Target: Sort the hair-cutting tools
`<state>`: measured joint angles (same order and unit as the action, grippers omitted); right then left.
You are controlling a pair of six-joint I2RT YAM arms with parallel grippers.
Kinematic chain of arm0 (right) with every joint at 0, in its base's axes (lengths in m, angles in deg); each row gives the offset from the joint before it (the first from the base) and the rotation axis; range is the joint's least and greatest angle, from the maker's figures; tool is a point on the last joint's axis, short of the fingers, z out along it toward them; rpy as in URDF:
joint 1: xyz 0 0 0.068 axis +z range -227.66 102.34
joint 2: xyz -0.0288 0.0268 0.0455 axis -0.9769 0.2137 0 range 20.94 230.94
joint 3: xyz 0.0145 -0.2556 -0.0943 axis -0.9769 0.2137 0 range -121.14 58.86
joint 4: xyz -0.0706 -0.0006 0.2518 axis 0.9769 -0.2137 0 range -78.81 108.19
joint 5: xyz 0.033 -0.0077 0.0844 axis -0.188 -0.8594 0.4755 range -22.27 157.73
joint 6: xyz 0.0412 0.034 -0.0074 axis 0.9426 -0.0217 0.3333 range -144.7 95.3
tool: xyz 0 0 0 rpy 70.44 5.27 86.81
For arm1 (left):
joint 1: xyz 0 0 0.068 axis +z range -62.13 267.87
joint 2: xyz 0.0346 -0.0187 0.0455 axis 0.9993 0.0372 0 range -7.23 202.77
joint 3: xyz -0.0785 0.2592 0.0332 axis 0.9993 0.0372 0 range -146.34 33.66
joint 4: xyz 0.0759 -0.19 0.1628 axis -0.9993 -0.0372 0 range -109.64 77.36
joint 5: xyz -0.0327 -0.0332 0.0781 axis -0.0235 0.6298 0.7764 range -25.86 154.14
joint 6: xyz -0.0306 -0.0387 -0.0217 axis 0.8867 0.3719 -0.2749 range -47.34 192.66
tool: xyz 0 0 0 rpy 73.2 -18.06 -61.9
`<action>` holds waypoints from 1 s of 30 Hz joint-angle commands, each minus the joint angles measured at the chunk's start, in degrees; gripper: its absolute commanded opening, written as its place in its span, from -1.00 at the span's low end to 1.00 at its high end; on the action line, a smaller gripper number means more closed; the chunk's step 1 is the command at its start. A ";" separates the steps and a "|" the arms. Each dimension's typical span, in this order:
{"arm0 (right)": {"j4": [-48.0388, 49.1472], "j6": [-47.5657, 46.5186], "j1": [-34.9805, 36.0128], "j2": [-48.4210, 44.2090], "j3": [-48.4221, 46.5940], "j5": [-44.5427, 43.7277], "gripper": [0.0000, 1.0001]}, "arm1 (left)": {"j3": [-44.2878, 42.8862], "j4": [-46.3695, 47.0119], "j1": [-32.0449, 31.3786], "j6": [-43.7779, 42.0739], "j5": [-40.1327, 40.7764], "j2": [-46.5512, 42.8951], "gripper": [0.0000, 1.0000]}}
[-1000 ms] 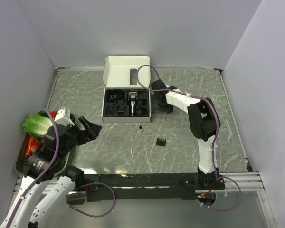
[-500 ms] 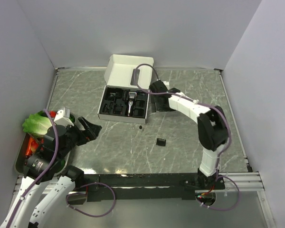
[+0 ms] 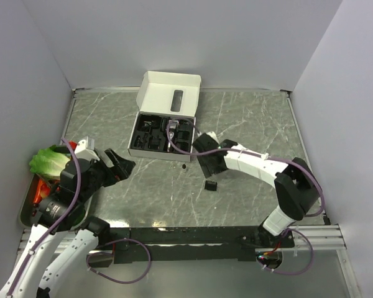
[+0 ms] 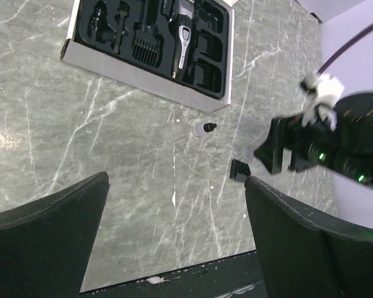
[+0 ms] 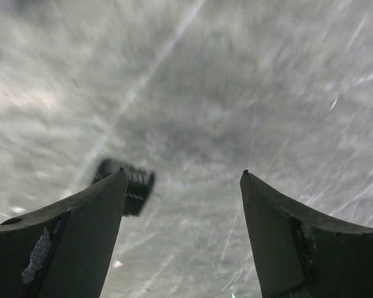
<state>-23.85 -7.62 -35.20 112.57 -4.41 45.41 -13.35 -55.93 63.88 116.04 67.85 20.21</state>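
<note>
The slim black-and-silver clipper [image 3: 172, 131] lies in the black insert of the white box [image 3: 137, 151], among several black comb attachments [image 4: 148, 48]. One loose comb attachment [image 3: 210, 185] lies on the marble table in front of the box. A tiny white bottle with a black cap [image 4: 204, 129] lies nearer the box. My right gripper [image 3: 206, 167] hovers open just above and behind the loose attachment [image 5: 129, 186], which shows blurred beside the left fingertip [image 5: 115, 186]. My left gripper [image 3: 119, 164] is open and empty at the left; its view [image 4: 177, 180] takes in the box and the right gripper [image 4: 292, 149].
The box's white lid [image 3: 171, 96] stands open at the back. A metal tray [image 3: 26, 211] with lettuce [image 3: 48, 161] and red items sits at the left edge under my left arm. White walls enclose the table on three sides.
My right arm swung from the box's right side forward to the loose attachment. The box shifted slightly left and turned. My left gripper barely moved.
</note>
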 commanded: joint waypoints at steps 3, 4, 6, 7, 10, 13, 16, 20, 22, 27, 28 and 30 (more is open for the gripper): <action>-0.85 9.44 0.34 -8.56 8.06 -1.84 0.50 | -1.69 2.24 -0.09 0.22 -1.24 0.33 0.94; -0.76 10.33 0.17 -9.36 8.94 -1.50 0.44 | -1.69 2.16 -0.09 0.13 -1.24 0.25 0.94; -0.06 12.36 0.08 -11.30 11.05 -0.36 0.41 | -1.69 1.98 -0.09 0.04 -1.16 0.07 0.93; 0.20 12.62 0.26 -11.74 11.67 0.35 0.39 | -1.69 1.89 -0.09 0.04 -1.16 -0.02 0.94; 1.08 14.12 0.17 -11.74 13.69 1.76 0.36 | -1.60 1.89 -0.09 -0.13 -1.16 -0.11 0.93; 2.22 16.22 0.26 -11.22 15.71 2.46 0.34 | -1.69 1.72 -0.09 -0.31 -1.33 -0.11 0.94; 4.07 17.72 0.17 -11.22 18.08 3.17 0.34 | -2.30 1.19 -0.09 -0.66 -1.16 -0.02 0.94; 5.21 18.95 0.17 -10.43 19.05 3.60 0.33 | -2.74 0.75 -0.09 -0.92 -0.98 -0.19 0.94; 6.18 18.95 0.17 -10.07 19.41 4.48 0.33 | -2.66 0.66 -0.09 -1.01 -0.89 -0.37 0.93; 8.55 18.95 0.26 -7.97 20.20 6.24 0.33 | -2.30 0.57 -0.09 -0.66 -0.80 -0.72 0.94; 9.16 19.04 0.26 -7.53 20.29 6.33 0.33 | -2.13 0.57 -0.09 -0.66 -0.80 -0.81 0.94; 9.61 19.22 0.26 -6.12 20.20 6.68 0.33 | -2.21 0.22 -0.09 -0.66 -0.45 -0.90 0.94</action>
<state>-17.23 10.17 -35.05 104.42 15.18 51.11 -13.83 -55.60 63.88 115.80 67.41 20.08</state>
